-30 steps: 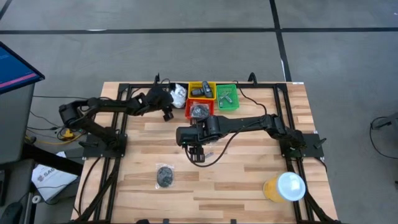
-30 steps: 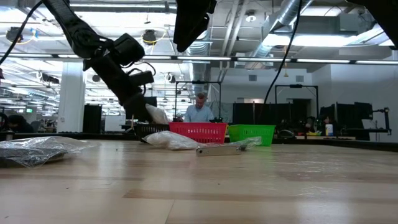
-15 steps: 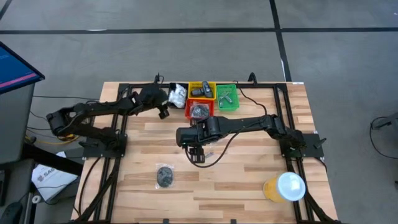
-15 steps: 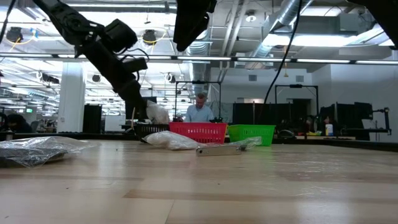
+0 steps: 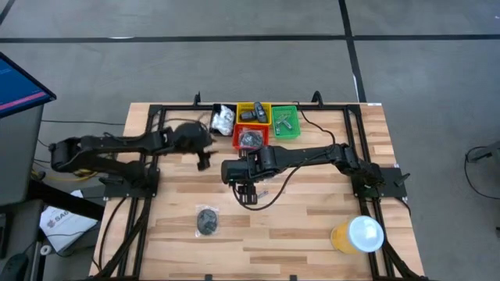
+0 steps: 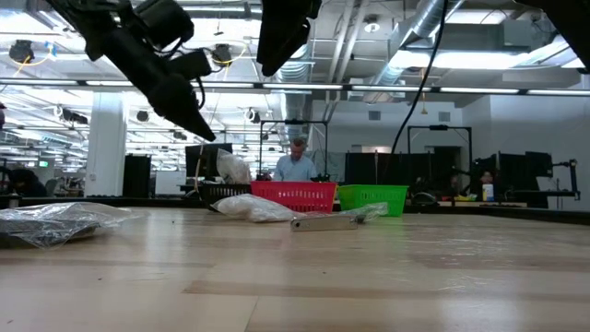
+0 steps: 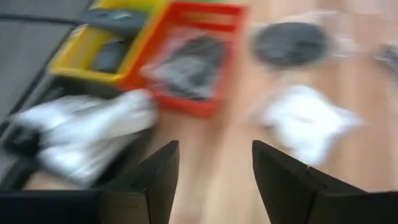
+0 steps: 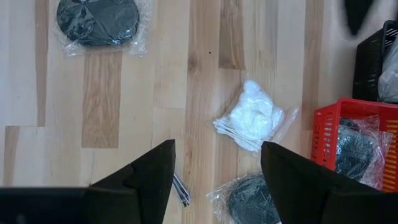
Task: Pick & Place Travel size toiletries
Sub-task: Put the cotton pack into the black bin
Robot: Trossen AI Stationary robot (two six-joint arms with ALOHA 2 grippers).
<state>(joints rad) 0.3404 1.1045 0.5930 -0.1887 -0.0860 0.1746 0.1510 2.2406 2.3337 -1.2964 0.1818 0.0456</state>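
**Inspector:** Bins, counted?

**Assistant:** Four, grouped at the far edge of the table [image 5: 312, 226], around its middle. The yellow bin [image 5: 253, 114] and green bin [image 5: 284, 119] stand side by side; the red bin [image 5: 251, 139] sits in front of the yellow one; the black bin [image 8: 372, 62] is next to the yellow one, on the left arm's side.

**Inspector:** Contents?

**Assistant:** The red bin holds one bagged dark disc [image 8: 351, 152]. The yellow bin holds black oblong pieces [image 5: 254, 112]; I cannot count them. The green bin holds silvery tubes [image 5: 284, 122], count unclear. A white crinkly packet [image 5: 223, 119] rests in the black bin.

**Inspector:** Loose items on the table?

**Assistant:** Two bagged dark discs: one [image 5: 207, 220] well toward the near edge, left of centre; one [image 8: 249, 198] under the right arm, partly hidden from above. One white packet [image 8: 252, 123] lies between them, near the red bin. One thin silvery tube [image 8: 180, 190] lies just beside the second disc.

**Inspector:** Grippers?

**Assistant:** The left gripper [image 5: 201, 153] hangs above the table in front of the black bin, fingers spread, nothing between them. The right gripper [image 5: 246, 187] hangs over mid-table above the loose packet, fingers likewise apart and empty.

**Inspector:** Anything else?

**Assistant:** One orange cup with a white lid [image 5: 358, 234] near the near right corner. One person [image 6: 296, 162] shows in the room beyond the table.
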